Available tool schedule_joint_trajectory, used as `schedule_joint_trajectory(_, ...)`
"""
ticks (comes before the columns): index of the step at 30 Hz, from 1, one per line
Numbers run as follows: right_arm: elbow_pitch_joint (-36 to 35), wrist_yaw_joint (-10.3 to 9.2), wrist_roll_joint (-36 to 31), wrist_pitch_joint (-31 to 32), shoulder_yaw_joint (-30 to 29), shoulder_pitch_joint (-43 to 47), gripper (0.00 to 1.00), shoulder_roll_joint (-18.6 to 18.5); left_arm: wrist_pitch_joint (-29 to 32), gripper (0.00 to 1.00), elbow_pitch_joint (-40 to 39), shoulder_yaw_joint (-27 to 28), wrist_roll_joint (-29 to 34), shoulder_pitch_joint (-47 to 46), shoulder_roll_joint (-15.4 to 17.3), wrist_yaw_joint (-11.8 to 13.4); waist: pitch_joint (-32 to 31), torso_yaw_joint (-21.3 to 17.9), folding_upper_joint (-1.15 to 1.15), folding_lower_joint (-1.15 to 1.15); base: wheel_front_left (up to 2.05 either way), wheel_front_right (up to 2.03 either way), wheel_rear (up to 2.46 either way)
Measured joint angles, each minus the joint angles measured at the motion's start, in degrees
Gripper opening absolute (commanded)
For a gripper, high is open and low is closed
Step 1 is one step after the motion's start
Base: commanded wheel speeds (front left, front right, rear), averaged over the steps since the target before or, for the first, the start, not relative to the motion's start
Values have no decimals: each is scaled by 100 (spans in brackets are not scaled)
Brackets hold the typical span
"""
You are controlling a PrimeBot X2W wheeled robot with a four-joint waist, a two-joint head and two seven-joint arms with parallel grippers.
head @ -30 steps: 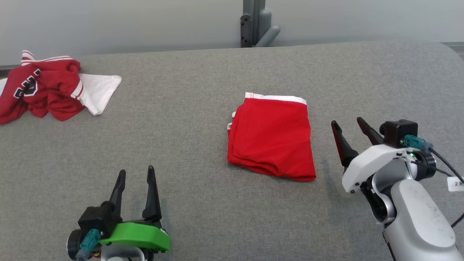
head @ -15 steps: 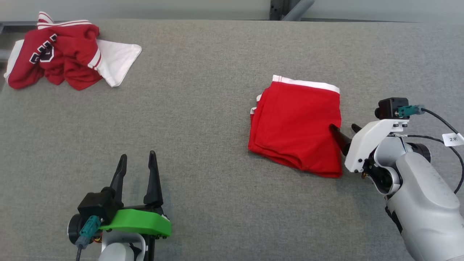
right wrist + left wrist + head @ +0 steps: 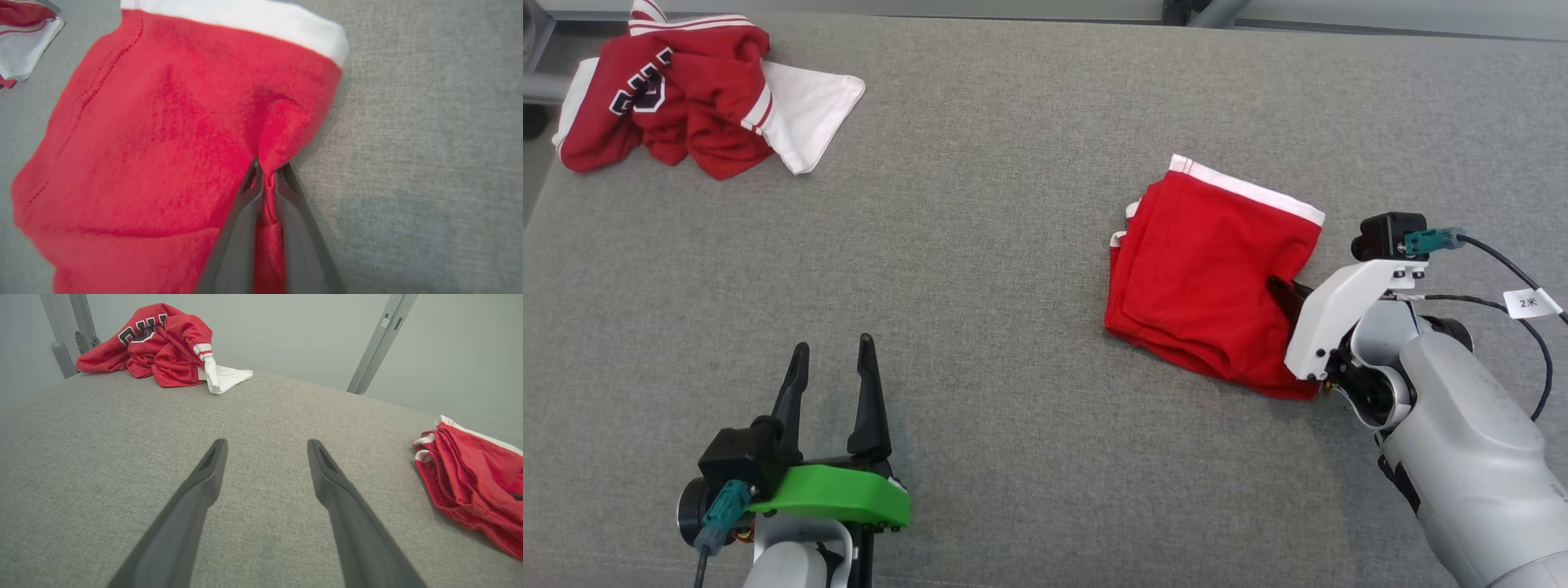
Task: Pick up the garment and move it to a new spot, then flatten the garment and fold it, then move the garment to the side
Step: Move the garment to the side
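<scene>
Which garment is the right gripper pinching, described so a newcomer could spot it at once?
On the wide grey padded surface, look to the robot's right, where the right gripper is shut on a fabric edge. That is the folded red garment, a neat plain block with a white band along its far edge, unlike the crumpled lettered jersey at the far left corner.

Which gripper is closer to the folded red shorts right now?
Right. The right gripper grips the folded red shorts at their right edge, jaws shut on the cloth; the left gripper sits open, apart, to their left over the grey surface.
</scene>
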Motion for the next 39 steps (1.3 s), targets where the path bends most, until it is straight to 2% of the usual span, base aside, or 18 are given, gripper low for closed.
schedule_joint_trajectory(6,-71,1,119,-232,253,-76,0,-177,0,100,-40,-13,1,-5,-1,22,-9,-116,0,0,0,0,0)
schedule_joint_trajectory(12,-159,1,180,-250,365,-154,0,-532,-1,100,-108,-44,33,-7,-3,13,2,-314,0,0,0,0,0)
schedule_joint_trajectory(23,-333,1,178,-253,279,-403,0,-1095,0,100,-231,-172,339,-240,3,-105,171,-1050,0,0,0,0,0)
schedule_joint_trajectory(31,-175,1,155,-358,59,-641,0,-1211,45,100,-272,-335,532,-553,124,-186,478,-1649,0,0,0,0,0)
schedule_joint_trajectory(39,163,1,-185,-673,-31,-926,0,-1307,179,100,-385,-420,590,-673,233,-187,890,-1921,0,0,0,0,0)
